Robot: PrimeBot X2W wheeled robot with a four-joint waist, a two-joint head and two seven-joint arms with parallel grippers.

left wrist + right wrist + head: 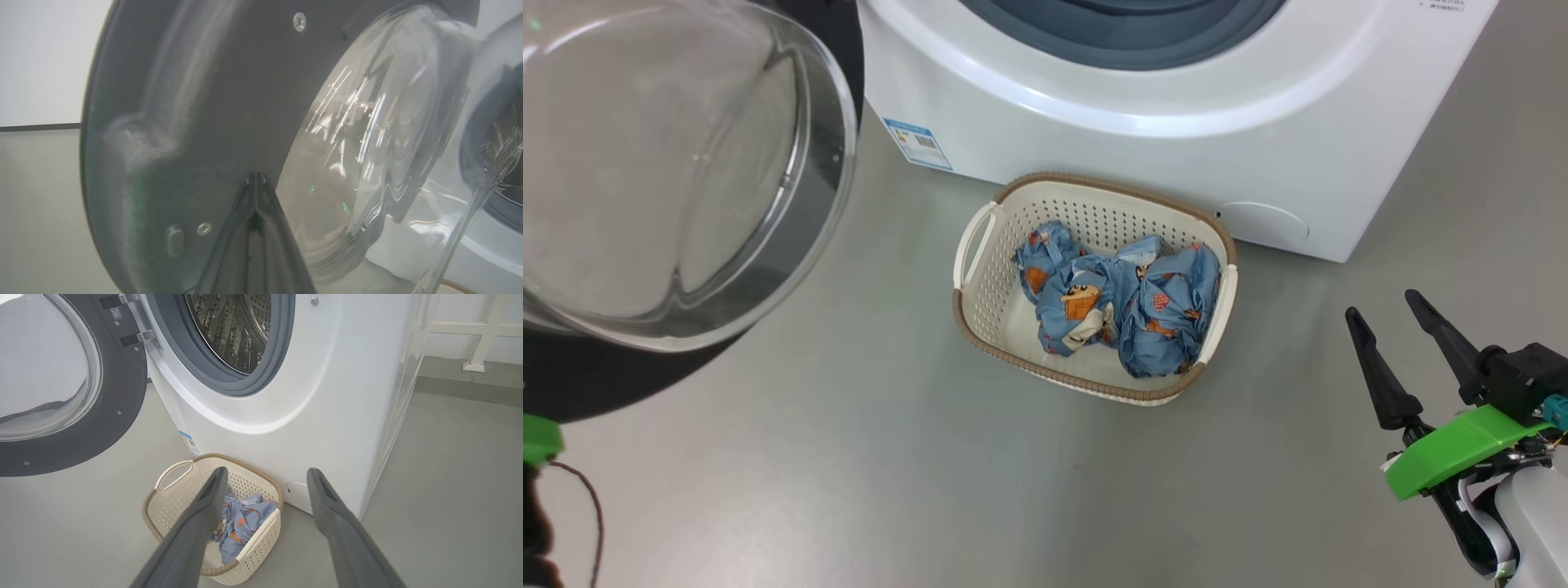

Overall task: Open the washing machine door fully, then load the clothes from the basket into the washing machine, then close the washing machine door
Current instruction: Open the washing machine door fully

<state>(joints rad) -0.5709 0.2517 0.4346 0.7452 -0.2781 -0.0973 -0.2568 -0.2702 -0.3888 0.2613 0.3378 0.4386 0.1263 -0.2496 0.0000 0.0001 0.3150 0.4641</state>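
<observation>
Clothes: all bunched in the basket. Blue print with orange motifs, a bit of cream showing. The pile sits toward the basket's right half and the left part of its bottom is bare. The basket sits on the floor at the centre of the head frame, just in front of the washing machine and near its blue label.

Washing machine door stands open at the upper left of the head frame, inner side and glass bowl showing.

Drum is at the top centre of the right wrist frame. The visible part is bare perforated steel, ringed by the grey gasket.

My left claw is closed, fingers pressed together. Its tip is right up at the door's dark inner face beside the glass; can't tell if it's touching.

My right claw is open and holding nothing. It's at the lower right of the head frame, over the floor, apart from the basket.
</observation>
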